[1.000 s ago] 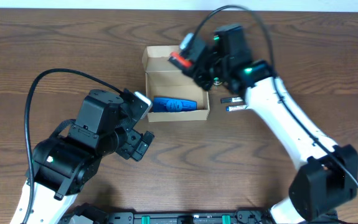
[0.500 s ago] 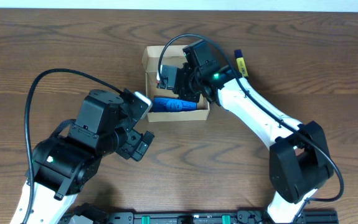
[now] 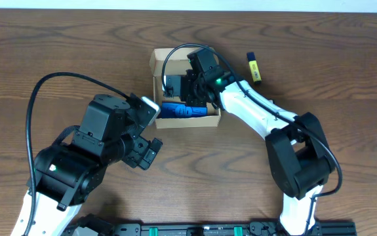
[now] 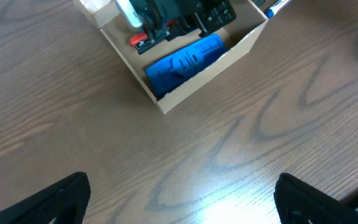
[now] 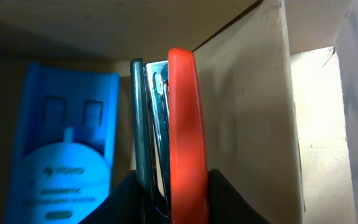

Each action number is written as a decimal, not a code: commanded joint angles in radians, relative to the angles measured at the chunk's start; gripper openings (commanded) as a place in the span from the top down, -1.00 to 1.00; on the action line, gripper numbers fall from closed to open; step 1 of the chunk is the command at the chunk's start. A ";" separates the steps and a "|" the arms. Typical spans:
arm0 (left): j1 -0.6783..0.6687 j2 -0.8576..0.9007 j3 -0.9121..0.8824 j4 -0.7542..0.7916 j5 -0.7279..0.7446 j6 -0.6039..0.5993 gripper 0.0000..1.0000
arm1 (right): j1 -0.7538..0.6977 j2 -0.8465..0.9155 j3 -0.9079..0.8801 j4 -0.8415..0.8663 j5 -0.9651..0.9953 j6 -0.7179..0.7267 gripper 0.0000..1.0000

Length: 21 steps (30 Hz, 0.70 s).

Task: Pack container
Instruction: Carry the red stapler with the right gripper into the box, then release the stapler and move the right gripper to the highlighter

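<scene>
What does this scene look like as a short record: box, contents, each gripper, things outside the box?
box: tan cardboard box, open, on the wooden table
inside: blue plastic object lying along the near wall
right gripper: inside the box, shut on a red and metal stapler-like item
left gripper: open, empty, outside the box
outside: yellow and black stick on the table

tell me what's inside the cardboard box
A blue plastic item and a red stapler, which the right gripper holds in the box. The gripper covers part of the rest of the floor.
</scene>
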 commanded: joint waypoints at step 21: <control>0.003 0.001 0.012 -0.002 0.003 -0.007 -0.90 | 0.011 -0.047 0.009 0.019 -0.013 0.161 -0.07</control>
